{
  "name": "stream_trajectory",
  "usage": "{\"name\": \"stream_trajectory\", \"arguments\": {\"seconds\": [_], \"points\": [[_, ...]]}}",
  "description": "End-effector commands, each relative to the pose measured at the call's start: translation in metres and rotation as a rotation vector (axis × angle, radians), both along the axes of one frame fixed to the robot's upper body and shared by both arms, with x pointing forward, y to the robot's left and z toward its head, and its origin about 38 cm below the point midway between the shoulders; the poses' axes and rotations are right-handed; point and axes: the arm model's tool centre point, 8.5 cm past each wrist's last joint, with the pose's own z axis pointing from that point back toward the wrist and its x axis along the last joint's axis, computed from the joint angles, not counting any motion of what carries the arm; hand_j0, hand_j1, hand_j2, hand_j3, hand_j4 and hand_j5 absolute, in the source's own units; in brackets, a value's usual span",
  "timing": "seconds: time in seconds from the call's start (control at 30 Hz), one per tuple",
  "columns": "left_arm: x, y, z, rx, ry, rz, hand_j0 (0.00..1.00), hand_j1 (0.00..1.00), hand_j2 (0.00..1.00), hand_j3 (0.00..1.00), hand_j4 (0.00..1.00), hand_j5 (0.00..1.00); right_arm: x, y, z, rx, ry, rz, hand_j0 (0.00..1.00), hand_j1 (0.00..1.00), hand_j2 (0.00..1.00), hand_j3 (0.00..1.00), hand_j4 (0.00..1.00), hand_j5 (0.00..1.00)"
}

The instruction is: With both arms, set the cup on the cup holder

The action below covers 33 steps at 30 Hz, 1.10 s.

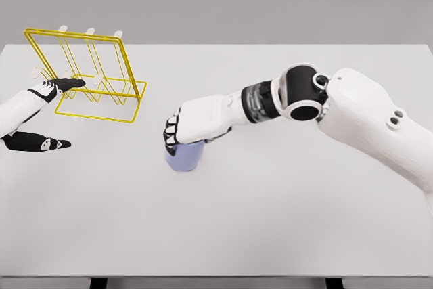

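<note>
**Kid:** Where is the cup?

**Me:** The little pale blue cup (183,157) sits on the white table (270,221), near the middle. My right hand (193,125) is on top of it, with the fingers (170,133) curled down over its rim. I am gripping it from above.

**Kid:** Is it up in the air?

**Me:** I can't tell for sure. It looks like it is resting on the table.

**Kid:** And your other hand?

**Me:** My left hand (34,109) is over at the left edge. Its fingers are spread out and hold nothing. The top finger (67,84) reaches toward the yellow wire cup holder (91,76) (it looks like it touches the wire, but I can't be sure).

**Kid:** Where is the holder?

**Me:** It stands at the back left of the table, well apart from the cup. Its frame leans back, and three white pegs (89,31) stick up at the top.
</note>
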Motion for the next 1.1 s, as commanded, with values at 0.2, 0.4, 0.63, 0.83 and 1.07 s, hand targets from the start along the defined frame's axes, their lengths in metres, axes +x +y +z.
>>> {"name": "stream_trajectory", "arguments": {"seconds": [0.2, 0.4, 0.63, 0.83, 1.07], "points": [[0.000, 0.001, 0.001, -0.007, 0.001, 0.002, 1.00, 1.00, 1.00, 1.00, 1.00, 1.00, 0.002, 0.006, -0.006, -0.010, 0.007, -0.004, 0.54, 0.54, 0.54, 0.54, 0.54, 0.54], [0.000, 0.000, 0.001, -0.008, 0.000, 0.001, 1.00, 1.00, 1.00, 1.00, 1.00, 1.00, 0.002, 0.005, -0.006, -0.016, -0.002, -0.003, 0.67, 0.67, 0.67, 0.67, 0.67, 0.67], [0.000, 0.000, 0.001, -0.010, 0.000, 0.001, 1.00, 1.00, 1.00, 1.00, 1.00, 1.00, 0.001, 0.006, -0.004, -0.021, -0.013, 0.004, 0.92, 0.92, 0.92, 0.92, 0.92, 0.92], [0.000, 0.000, 0.001, -0.007, 0.000, 0.001, 1.00, 1.00, 1.00, 1.00, 1.00, 1.00, -0.002, 0.008, 0.000, -0.020, -0.034, 0.016, 1.00, 1.00, 1.00, 1.00, 1.00, 1.00], [0.000, 0.000, 0.001, -0.008, 0.000, 0.001, 1.00, 1.00, 1.00, 1.00, 1.00, 1.00, -0.008, 0.008, 0.025, 0.035, -0.080, 0.038, 1.00, 1.00, 1.00, 1.00, 1.00, 1.00]]}}
